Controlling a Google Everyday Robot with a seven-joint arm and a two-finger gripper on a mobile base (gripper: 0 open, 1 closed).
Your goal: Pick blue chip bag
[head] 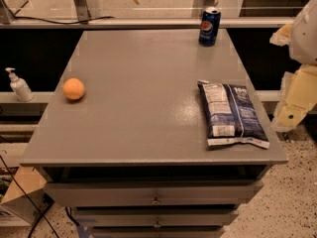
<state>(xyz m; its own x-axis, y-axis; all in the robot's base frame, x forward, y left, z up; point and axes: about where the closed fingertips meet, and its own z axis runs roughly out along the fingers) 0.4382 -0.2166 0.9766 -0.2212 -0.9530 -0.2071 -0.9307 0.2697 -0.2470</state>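
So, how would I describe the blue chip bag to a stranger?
Look at the grey table with drawers; the blue chip bag lies flat near its front right corner, with the robot's cream pincer off the table beside it. It is long, flat and crinkly with a white label, unlike the upright Pepsi can at the far edge and the orange.

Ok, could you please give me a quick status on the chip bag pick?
Gripper right of table, off its edge. Blue chip bag flat at front right corner, untouched. Pepsi can, orange well apart.
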